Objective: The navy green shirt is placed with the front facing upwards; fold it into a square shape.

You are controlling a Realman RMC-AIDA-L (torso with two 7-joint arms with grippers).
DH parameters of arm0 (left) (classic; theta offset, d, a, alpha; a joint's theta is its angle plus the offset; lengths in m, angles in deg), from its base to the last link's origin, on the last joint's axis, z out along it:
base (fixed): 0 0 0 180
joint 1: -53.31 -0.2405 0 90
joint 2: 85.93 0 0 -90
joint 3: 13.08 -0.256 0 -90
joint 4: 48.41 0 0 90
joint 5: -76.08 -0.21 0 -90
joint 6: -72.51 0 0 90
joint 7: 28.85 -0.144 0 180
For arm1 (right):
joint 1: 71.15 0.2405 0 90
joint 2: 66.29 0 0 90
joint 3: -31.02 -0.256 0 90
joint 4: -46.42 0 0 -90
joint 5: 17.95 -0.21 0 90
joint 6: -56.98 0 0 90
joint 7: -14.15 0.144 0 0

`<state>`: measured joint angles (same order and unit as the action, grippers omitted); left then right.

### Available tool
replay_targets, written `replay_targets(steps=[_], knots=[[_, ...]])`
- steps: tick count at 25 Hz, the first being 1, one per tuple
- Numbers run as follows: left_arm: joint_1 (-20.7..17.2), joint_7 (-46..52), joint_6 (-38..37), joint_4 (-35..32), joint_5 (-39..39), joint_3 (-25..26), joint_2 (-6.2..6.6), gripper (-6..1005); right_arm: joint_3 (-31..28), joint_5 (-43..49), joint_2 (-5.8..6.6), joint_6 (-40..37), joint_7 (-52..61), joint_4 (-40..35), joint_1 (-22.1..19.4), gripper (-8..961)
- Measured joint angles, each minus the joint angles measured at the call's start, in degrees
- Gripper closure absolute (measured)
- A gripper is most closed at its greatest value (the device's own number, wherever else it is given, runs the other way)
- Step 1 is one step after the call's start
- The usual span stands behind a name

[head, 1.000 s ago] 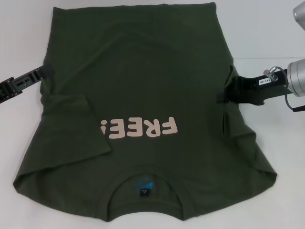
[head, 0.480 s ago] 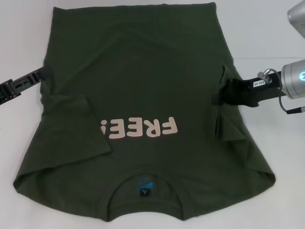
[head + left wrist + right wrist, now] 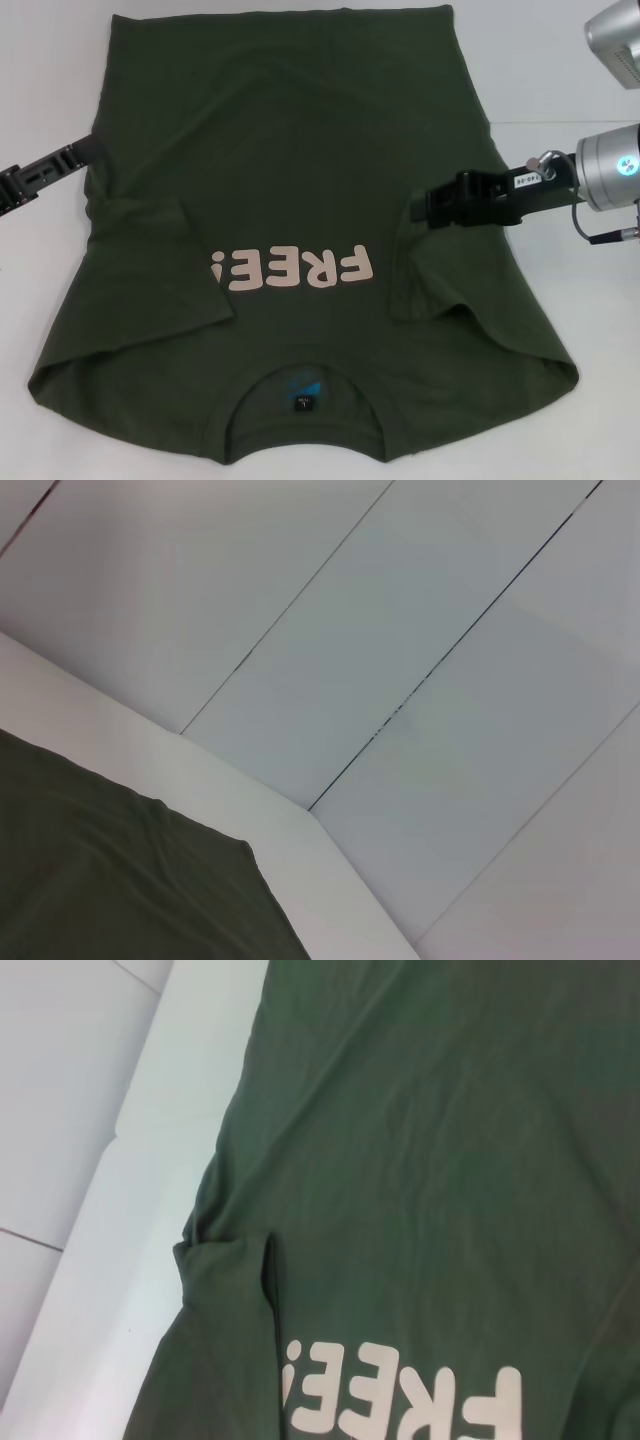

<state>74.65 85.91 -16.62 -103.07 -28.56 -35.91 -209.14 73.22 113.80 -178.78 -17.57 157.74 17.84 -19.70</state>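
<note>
The navy green shirt lies spread front up on the white table, its pale "FREE!" lettering and black neck label toward me. One sleeve is folded in over the body on the left. My right gripper reaches in from the right, shut on the other sleeve, which it holds lifted and doubled over the shirt's right side. My left gripper sits at the shirt's left edge. The right wrist view looks down on the shirt, its lettering and the folded sleeve.
The white table shows as bare strips on both sides of the shirt. The left wrist view holds a corner of the shirt, the table edge and pale wall panels beyond it.
My right gripper has travelled left over the shirt, dragging the right sleeve inward into a fold. The left gripper has drawn back slightly to the left.
</note>
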Motion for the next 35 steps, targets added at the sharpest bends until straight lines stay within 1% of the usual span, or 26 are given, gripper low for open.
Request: replay_targets(steps=[1, 3, 5, 7, 8, 10, 13, 14, 18, 21, 25, 29, 35], knots=[[-0.02, 0.22, -0.08, 0.0, -0.01, 0.01, 0.17, 308, 0.07, -0.14, 0.26, -0.39, -0.12, -0.09, -0.2, 761], [-0.09, 1.06, -0.21, 0.0, -0.28, 0.03, 0.57, 308, 0.12, -0.19, 0.92, -1.63, -0.53, -0.31, -0.61, 669], [-0.33, 3.96, -0.8, -0.24, -1.55, 0.03, 1.31, 309, 0.12, -0.18, 1.84, -3.37, -0.86, -0.77, -1.31, 576], [-0.6, 8.63, -2.53, -1.07, -3.89, 0.07, 2.17, 309, 0.04, -0.24, 2.54, -4.72, -0.89, -1.87, -2.35, 476], [-0.75, 12.38, -4.46, -1.86, -6.21, 0.12, 2.74, 309, -0.03, -0.28, 2.79, -5.25, -0.89, -2.44, -2.82, 421], [-0.83, 18.32, -8.41, -3.49, -10.74, 0.54, 3.48, 308, -0.27, -0.34, 3.4, -6.33, -0.9, -4.21, -4.28, 313], [-0.82, 23.18, -12.31, -4.88, -15.82, 2.42, 3.97, 308, -0.41, -0.43, 3.64, -6.73, -0.92, -5.03, -4.77, 314], [-0.82, 24.63, -13.27, -5.09, -18.08, 3.76, 4.07, 308, -0.43, -0.45, 3.76, -6.82, -0.92, -5.35, -4.9, 314], [-1.05, 27.72, -13.63, -5.11, -24.28, 6.51, 4.3, 308, -0.46, -0.48, 4.07, -7.04, -0.94, -5.47, -5.02, 315], [-1.36, 28.63, -13.4, -5.06, -27.72, 6.8, 4.3, 308, -0.38, -0.51, 4.04, -7.07, -1.0, -5.49, -4.83, 316], [-1.69, 29.5, -11.7, -4.69, -30.29, 7.13, 4.13, 308, -0.26, -0.54, 4.02, -7.13, -1.3, -5.52, -4.58, 317], [-1.65, 30.15, -8.41, -3.64, -32.48, 7.12, 3.97, 309, -0.43, -0.54, 4.03, -7.17, -1.36, -5.52, -4.71, 317], [-0.72, 30.24, -3.37, 0.79, -34.86, 7.05, 4.44, 309, -0.63, -0.54, 4.12, -7.19, -1.38, -5.53, -5.23, 318]])
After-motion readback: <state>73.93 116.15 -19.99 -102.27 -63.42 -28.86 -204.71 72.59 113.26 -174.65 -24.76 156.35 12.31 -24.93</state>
